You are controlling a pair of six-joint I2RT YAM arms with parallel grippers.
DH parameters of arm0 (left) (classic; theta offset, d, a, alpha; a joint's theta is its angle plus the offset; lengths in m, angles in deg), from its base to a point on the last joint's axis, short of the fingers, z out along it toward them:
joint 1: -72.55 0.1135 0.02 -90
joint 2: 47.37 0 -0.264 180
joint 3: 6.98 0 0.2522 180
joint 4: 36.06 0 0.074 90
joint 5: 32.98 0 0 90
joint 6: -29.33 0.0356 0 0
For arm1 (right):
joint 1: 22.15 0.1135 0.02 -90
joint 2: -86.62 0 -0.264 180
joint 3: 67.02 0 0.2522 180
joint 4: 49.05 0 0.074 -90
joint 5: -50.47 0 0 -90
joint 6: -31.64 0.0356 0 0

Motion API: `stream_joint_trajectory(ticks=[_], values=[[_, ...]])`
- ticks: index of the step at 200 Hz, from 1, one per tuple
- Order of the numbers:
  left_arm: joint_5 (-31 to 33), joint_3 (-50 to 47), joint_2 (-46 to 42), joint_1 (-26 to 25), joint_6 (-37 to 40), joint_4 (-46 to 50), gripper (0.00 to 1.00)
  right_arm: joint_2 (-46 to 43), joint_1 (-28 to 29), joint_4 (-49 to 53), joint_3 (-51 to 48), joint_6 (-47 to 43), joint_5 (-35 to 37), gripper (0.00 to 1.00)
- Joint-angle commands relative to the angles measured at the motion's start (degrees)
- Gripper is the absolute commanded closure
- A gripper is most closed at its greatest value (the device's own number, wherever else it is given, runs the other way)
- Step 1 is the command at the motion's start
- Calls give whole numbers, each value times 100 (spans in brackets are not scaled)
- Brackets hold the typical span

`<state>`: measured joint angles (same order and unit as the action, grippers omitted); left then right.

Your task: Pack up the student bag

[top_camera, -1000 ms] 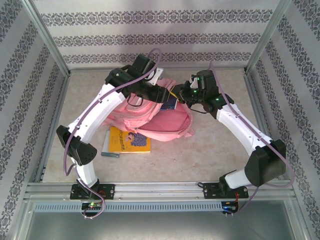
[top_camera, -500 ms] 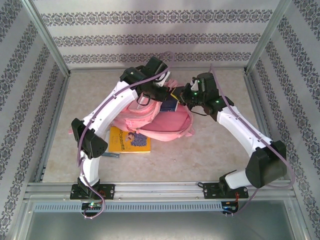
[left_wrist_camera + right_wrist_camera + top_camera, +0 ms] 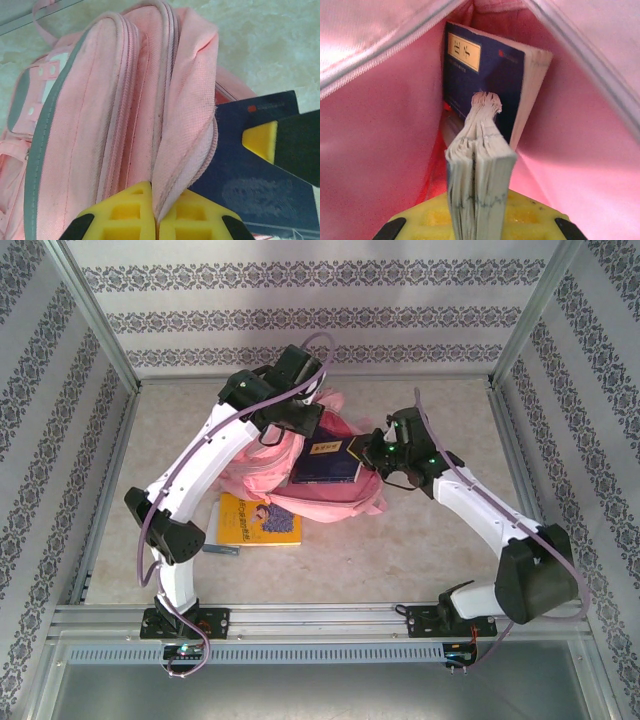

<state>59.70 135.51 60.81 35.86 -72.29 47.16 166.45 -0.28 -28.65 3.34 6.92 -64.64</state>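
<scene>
Pink student bag flap pinched by left hand; right hand grips navy book.

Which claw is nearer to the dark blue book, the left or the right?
Right. The right claw grips the dark blue book by its edge at the opening of the student bag; the left claw pinches its pink flap beside the book.

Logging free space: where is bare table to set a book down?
Near centre of the table, between yellow book and right arm; also the far right corner. Crowded around the student bag and the blue book at its mouth.
</scene>
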Motion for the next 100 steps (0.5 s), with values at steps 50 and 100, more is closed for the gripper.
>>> stream_joint_trajectory(ticks=[50,100], values=[[-20,317,-539,222,54,-168,100,77,166,-1521,-129,989,330,100],[-289,434,-446,276,2,-295,100,597,463,-1702,335,1479,571,100]])
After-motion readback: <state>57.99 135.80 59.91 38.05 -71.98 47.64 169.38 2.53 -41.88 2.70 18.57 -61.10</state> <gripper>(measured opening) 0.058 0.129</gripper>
